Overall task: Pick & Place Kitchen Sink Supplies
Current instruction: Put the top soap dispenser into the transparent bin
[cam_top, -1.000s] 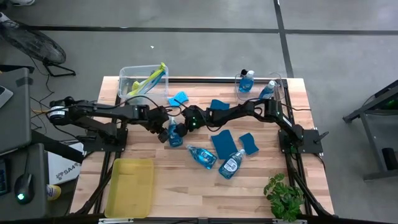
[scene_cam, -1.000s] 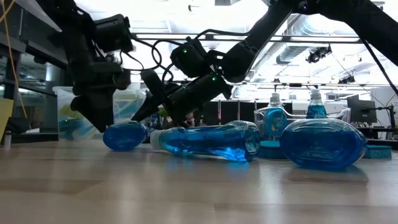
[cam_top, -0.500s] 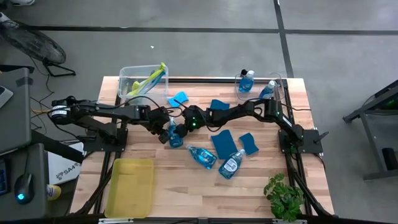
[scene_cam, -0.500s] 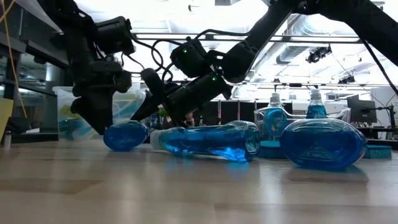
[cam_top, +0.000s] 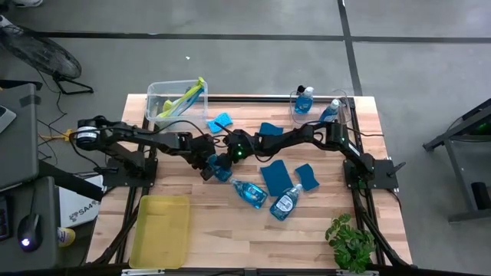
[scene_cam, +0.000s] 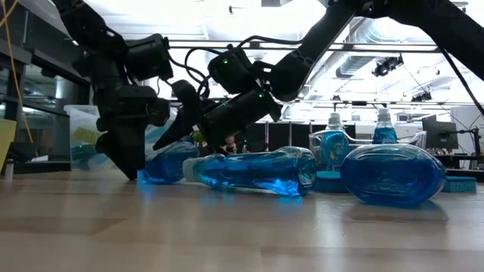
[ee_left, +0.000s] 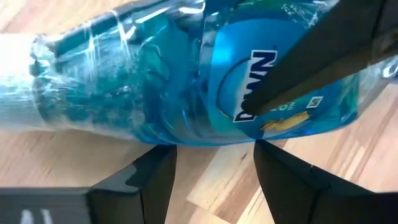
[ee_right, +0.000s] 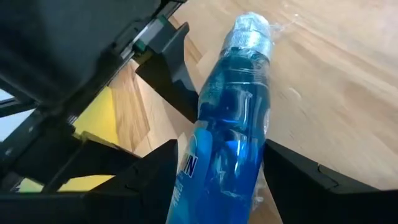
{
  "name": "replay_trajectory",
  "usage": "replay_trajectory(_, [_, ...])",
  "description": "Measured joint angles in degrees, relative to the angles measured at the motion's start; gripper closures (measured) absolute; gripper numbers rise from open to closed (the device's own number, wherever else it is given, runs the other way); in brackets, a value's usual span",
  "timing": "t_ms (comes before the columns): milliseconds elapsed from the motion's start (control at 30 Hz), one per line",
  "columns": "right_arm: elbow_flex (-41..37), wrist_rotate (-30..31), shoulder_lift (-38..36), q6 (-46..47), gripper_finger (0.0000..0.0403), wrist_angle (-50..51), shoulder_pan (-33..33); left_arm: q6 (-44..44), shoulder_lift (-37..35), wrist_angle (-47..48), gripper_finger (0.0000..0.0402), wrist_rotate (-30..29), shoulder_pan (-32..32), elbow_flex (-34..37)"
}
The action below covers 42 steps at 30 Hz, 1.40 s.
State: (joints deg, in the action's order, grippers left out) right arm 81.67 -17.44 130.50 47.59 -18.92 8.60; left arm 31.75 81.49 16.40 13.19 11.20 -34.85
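Mid-table, the left gripper [cam_top: 209,162] is swinging in low beside the soap bottle [cam_top: 220,169], fingers parted, while the right gripper [cam_top: 224,163] is part open around the bottle; a handover looks underway.

Five bottles [cam_top: 252,192], four sponges [cam_top: 274,178], one brush [cam_top: 186,96]

The pale wooden worktop [cam_top: 230,230] carries a yellow tray [cam_top: 160,230] at its near left corner and a clear bin [cam_top: 157,97] with a yellow-green brush [cam_top: 186,96] at its far left. Toward the middle lie three blue soap bottles [cam_top: 248,192] on their sides and flat blue sponges [cam_top: 274,177]. At the far right stands a second clear bin [cam_top: 341,107] holding upright bottles [cam_top: 304,100], and a small green plant [cam_top: 350,241] sits at the near right corner.
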Motion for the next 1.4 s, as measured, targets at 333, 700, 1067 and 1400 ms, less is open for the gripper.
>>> replay_trajectory(333, [0.0, -6.7, -0.1, -7.2, 0.0183, 2.9, 0.2, -1.1, 0.1, -0.3, 0.0193, -1.1, 0.0, 0.0])
replay_trajectory(700, [0.0, -8.9, -0.1, -9.2, 0.0198, 3.4, 0.1, -1.5, 0.1, -1.4, 0.0193, -1.7, 0.0, 0.1])
replay_trajectory(1067, [0.0, -11.5, -0.1, -10.0, 0.0283, 3.5, 0.5, -2.1, 0.1, -2.1, 0.0193, -2.0, 0.0, 0.2])
replay_trajectory(1400, [0.1, -11.7, -1.1, -11.6, 0.0302, 3.0, 1.8, -3.8, -8.1, 3.3, 0.0193, -8.3, 0.0, 0.2])
